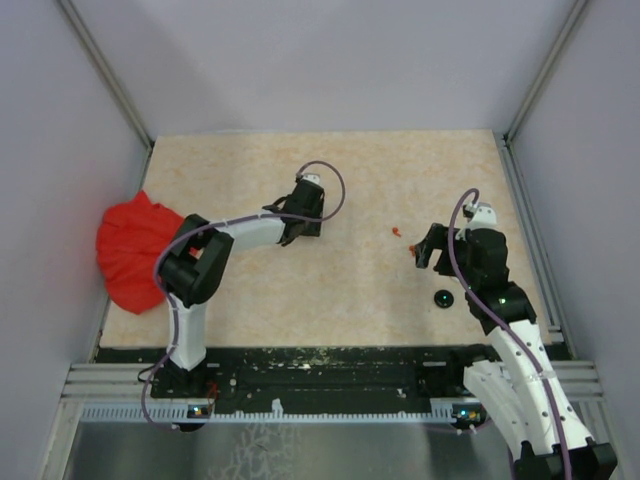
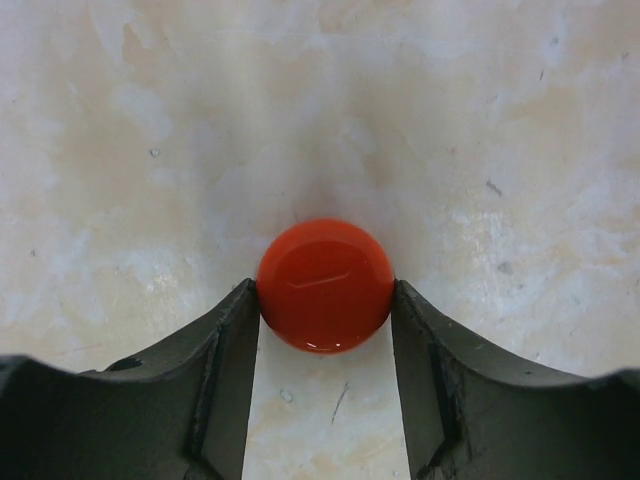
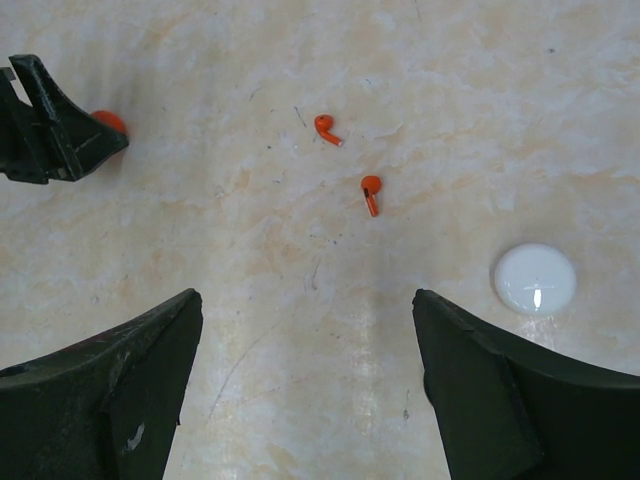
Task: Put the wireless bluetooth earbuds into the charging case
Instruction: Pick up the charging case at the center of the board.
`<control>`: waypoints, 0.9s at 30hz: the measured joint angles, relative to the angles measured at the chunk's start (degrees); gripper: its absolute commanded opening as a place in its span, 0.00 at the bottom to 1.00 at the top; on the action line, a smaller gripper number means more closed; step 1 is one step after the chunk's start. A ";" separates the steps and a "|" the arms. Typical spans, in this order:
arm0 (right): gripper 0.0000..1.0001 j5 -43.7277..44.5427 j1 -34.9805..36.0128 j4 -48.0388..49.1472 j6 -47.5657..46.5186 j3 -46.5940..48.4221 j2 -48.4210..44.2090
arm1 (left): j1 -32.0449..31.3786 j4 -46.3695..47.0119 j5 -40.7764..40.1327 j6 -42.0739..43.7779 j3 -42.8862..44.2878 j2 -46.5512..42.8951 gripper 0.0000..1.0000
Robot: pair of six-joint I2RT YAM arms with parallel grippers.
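The orange-red disc [image 2: 325, 262] lies on the pale marbled table [image 1: 350, 160], a little left of its middle. The left gripper [image 2: 325, 288] is closed on it, with one dark finger [image 2: 225, 380] pressed against each side. In the left wrist view bare tabletop runs out beyond the disc, and only the two fingers hem it in. To the right of the disc lie the wireless bluetooth earbuds, both orange, in open surface between it and the right gripper [image 3: 305, 300]. One earbud [image 3: 327, 129] is closer to the disc and the other earbud [image 3: 370, 193] is just beyond it; they are apart, and neither touches anything else. The right gripper hangs over the table past them with its jaws spread wide, holding nothing. A white disc [image 3: 535, 279] sits off to one side of the earbuds, away from the orange-red disc. A black disc [image 1: 443, 298] lies further right and nearer the arm bases, just beside the right arm. Far to the left of the orange-red disc a crumpled red cloth [image 1: 135, 250] is bunched against the table's left edge and wall, behind the left arm's elbow. The side walls close in the table's left and right edges.
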 measured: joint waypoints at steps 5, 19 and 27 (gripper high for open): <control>0.85 -1.62 0.00 0.15 -0.26 0.00 0.37 | -0.48 2.16 1.46 2.82 -5.90 -4.22 0.52; 0.80 -17.07 0.00 4.96 1.99 2.91 7.30 | -5.53 18.05 9.88 15.37 -24.33 -22.86 0.53; 0.78 -25.42 0.04 8.50 4.57 6.91 14.88 | -11.43 28.00 14.05 24.11 -32.20 -28.39 0.53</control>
